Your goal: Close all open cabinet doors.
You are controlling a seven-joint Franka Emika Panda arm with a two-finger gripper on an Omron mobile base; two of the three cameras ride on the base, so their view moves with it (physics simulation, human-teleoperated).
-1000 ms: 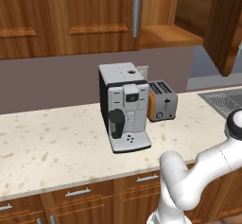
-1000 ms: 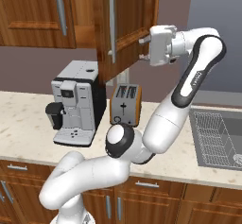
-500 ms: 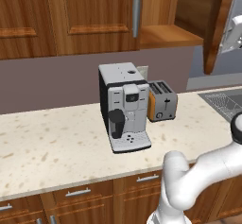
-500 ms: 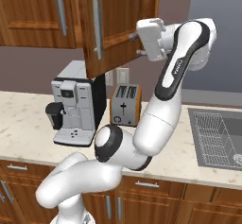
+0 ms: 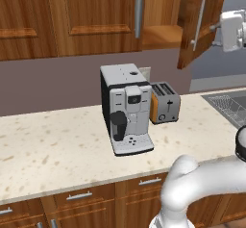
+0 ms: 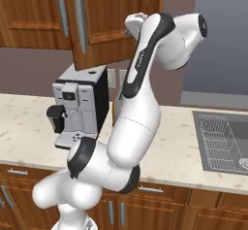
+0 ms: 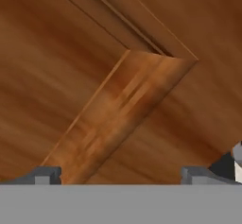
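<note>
cabinet door (image 5: 199, 22) hangs ajar, upright, directly in front of the pincer (image 5: 225, 30), whose spread fingertips (image 7: 46, 175) hold nothing.

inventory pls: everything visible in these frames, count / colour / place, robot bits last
Open reddish-brown wooden cabinet door: 1, silver bar handle, swung out at upper right of the left base view, above the toaster.
Closed reddish-brown wooden cabinet doors: at least 2, upper wall left of the open one.
Black and silver coffee machine: 1, mid-counter against the wall.
Silver toaster with orange side: 1, just right of the coffee machine.
Beige speckled stone counter: 1, across the scene.
Grey metal sink with wire rack: 1, set in the counter at right.
Low wooden drawer fronts with short silver handles: several, below the counter.
White Franka arm with dark joints: 1, raised to the open door.
Gripper: dark fingertips apart, close against the wood.
</note>
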